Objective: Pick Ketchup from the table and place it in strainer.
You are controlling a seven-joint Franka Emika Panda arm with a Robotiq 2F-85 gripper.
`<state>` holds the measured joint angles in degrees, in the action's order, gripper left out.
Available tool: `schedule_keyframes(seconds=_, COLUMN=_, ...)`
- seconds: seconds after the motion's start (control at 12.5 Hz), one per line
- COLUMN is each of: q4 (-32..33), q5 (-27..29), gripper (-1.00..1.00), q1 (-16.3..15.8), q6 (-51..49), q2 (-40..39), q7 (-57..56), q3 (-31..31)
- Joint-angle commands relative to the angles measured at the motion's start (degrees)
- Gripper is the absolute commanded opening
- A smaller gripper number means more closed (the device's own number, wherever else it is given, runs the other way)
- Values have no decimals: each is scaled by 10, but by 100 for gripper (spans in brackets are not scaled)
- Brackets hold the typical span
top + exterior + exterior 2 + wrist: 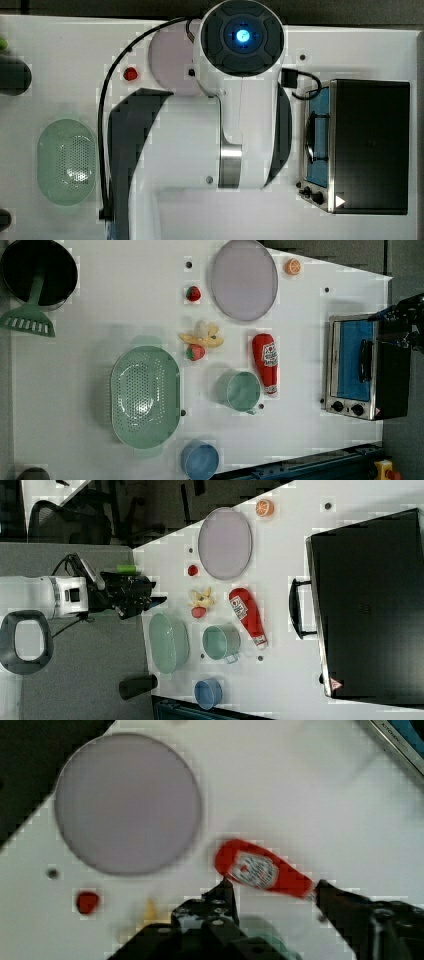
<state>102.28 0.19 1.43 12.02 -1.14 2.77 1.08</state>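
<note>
The Ketchup [266,362] is a red bottle with a white label, lying flat on the white table between the green cup and the toaster oven. It also shows in the right view [248,615] and the wrist view [262,875]. The strainer [145,396], a pale mint-green oval basket with holes, stands empty to the left view's left of the cup, and shows too in the top view [66,161] and the right view [169,642]. My gripper [274,887] hangs open well above the table, and the bottle shows between its two black fingers [224,895]. Nothing is held.
Near the bottle are a green cup with a handle [240,390], a banana [202,337], two strawberries [196,352], a lilac plate [244,280] and an orange slice [293,266]. A toaster oven [357,367] stands at the left view's right. A blue cup [200,460] and a black pot [39,271] sit near the edges.
</note>
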Motion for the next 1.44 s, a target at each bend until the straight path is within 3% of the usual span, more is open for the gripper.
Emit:
schedule_keyframes(seconds=0.08, q4=65, q5=15, gripper=59, q1=61, q6=-85, q2=135, q7=-21, q3=10)
schedule_keyframes(seconds=0.24, q4=72, q5=15, gripper=99, q1=61, q6=-85, q2=135, q7=-24, q3=11)
schedule_keyframes(seconds=0.72, q4=128, q5=15, gripper=100, q1=58, q6=-22, q2=111, q7=-145, q3=37)
schedule_keyframes(seconds=1.44, q4=268, q5=15, gripper=100, q1=57, q6=202, q2=54, q7=-559, q3=62)
